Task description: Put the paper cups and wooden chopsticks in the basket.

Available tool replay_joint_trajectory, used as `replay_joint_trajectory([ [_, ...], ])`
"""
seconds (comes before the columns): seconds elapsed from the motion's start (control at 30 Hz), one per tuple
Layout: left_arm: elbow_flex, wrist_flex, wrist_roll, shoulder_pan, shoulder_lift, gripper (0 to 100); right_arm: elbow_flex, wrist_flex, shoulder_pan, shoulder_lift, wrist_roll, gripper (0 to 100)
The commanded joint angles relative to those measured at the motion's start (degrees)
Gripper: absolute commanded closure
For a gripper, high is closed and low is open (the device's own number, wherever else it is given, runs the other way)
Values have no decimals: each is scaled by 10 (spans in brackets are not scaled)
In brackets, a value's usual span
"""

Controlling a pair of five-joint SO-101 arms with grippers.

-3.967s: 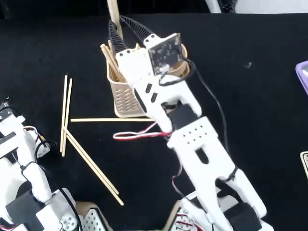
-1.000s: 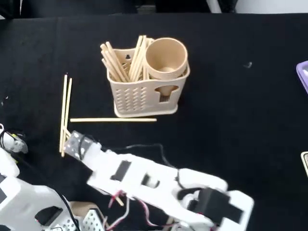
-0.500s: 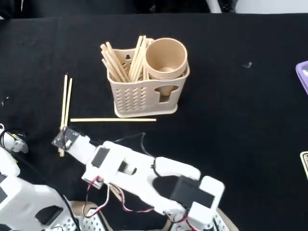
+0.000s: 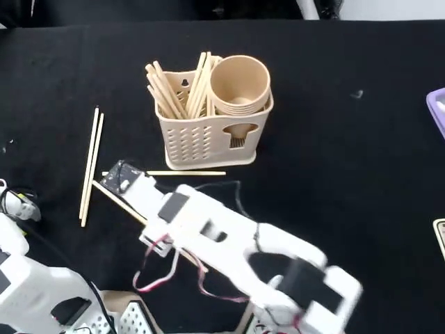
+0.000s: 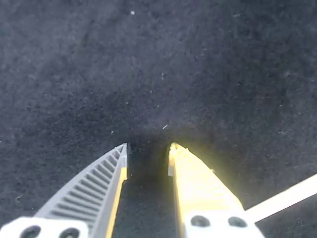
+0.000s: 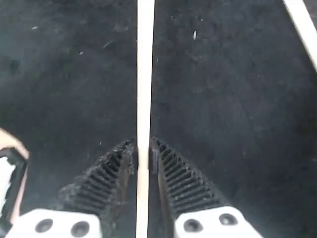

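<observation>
The beige basket (image 4: 208, 142) stands at the table's middle back, holding several wooden chopsticks (image 4: 174, 87) and a stack of paper cups (image 4: 240, 83). Two loose chopsticks (image 4: 90, 163) lie side by side to its left, and one chopstick (image 4: 188, 172) lies along its front. My right gripper (image 6: 143, 146) is down at the table, shut on a further chopstick (image 6: 145, 74) that runs straight between its fingers. From above, the right wrist (image 4: 168, 195) sits over the slanted chopstick (image 4: 118, 200). My left gripper (image 5: 147, 148) rests partly open on bare black cloth.
Another chopstick (image 6: 302, 25) lies off to the side of the right gripper. A pale strip (image 5: 287, 198) lies beside the left gripper. The left arm (image 4: 28, 285) sits at the table's front left corner. A purple object (image 4: 437, 108) shows at the right edge.
The right arm came off the basket down to the loose chopsticks at front left, then swung slightly back toward the basket. The two side-by-side chopsticks shifted a little.
</observation>
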Motion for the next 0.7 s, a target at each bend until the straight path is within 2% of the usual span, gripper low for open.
replay_joint_trajectory([
  [0.0, -23, -6, 13, -15, 18, 863, 44, 3, 11, -102, 10, 988],
  [0.2, -23, -7, 13, -14, 18, 863, 75, -5, 29, -130, 42, 987],
  [0.37, -22, -7, 13, -14, 18, 863, 1, 31, 79, -166, 86, 987],
  [0.53, -22, -7, 13, -4, 18, 863, -85, 120, 82, -269, 101, 987],
  [0.67, -21, -6, 13, 1, 18, 863, -122, 125, 83, -371, 102, 987],
])
